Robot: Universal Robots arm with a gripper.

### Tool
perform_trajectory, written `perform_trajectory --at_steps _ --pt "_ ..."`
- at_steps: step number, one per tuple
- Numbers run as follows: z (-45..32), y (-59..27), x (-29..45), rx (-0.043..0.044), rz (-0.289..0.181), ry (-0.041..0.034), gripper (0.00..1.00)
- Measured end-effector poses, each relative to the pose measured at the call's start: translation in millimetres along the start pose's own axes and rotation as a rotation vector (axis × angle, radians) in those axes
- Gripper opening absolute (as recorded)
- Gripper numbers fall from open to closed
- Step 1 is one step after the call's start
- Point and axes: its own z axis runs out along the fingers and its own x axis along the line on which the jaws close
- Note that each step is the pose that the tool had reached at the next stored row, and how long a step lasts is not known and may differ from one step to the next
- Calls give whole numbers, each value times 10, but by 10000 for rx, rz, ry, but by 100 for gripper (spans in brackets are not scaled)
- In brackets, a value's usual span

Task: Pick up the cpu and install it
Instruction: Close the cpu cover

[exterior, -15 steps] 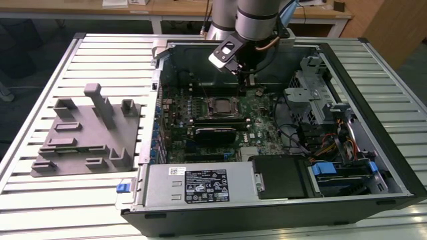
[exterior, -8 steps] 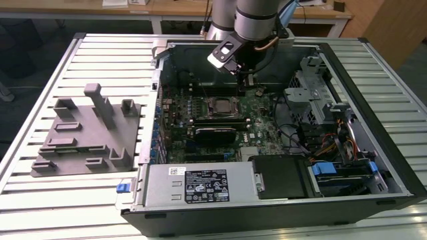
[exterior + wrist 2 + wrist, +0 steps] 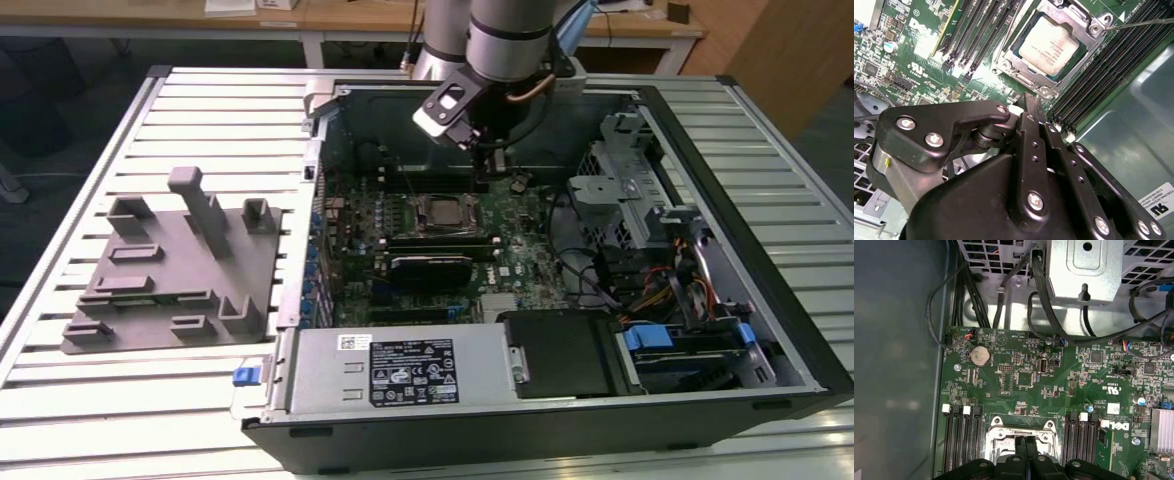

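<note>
Jaws closed on each other with nothing between them. The gripper [image 3: 1026, 447] hangs empty over the board [image 3: 1004, 405], near the socket [image 3: 1026, 82] but apart from it. The cpu [image 3: 1054, 44] lies inside that socket, flat and square within the metal frame, so pick and placement look done. I judge the work to be at the securing stage. Whether the lever [image 3: 1141, 22] is latched I cannot tell — any further contact calls for a light, square touch.
</note>
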Motion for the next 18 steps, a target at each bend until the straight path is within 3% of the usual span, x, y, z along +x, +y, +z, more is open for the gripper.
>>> perform_trajectory --at_steps 11,18 --pt "12 -31 1 0 0 0 11" --pt "15 -143 7 -1 0 1 11"
